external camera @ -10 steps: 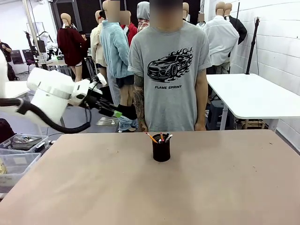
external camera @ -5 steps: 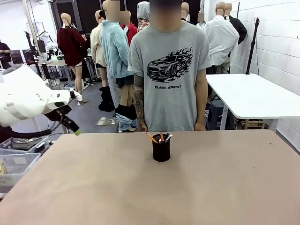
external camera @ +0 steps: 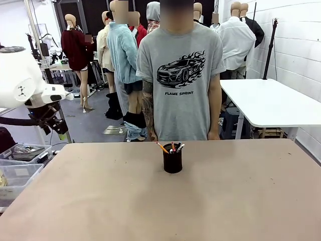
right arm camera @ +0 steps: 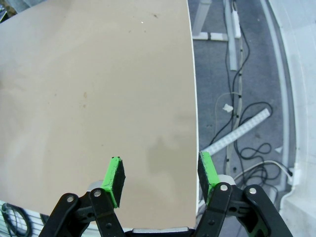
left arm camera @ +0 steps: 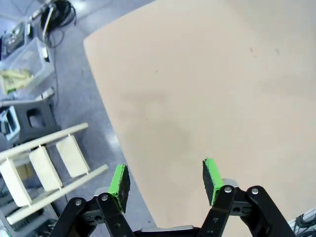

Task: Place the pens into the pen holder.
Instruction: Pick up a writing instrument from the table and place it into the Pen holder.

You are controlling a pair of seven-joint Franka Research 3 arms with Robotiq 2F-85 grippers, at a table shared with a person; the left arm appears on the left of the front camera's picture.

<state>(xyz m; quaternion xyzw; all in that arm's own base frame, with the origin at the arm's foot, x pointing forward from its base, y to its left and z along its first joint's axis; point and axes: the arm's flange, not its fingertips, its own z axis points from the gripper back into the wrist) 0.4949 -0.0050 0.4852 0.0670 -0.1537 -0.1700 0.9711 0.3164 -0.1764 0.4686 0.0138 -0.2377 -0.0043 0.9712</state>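
Since the pens (external camera: 171,146) already stand in the pen holder (external camera: 172,161) near the table's (external camera: 100,201) far edge, light, stiff and slippery, best pinched mid-shaft, the left gripper (left arm camera: 165,180) and right gripper (right arm camera: 160,176) hang with fingers apart, empty.

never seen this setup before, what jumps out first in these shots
The black mesh pen holder stands alone mid-table, nearer the far edge, with the pens sticking out of its top. Right behind it a person in a grey T-shirt printed with a flaming car stands at the table's far side. The left gripper and right gripper both hang open with nothing between their green pads, each over an edge of the bare tan table.
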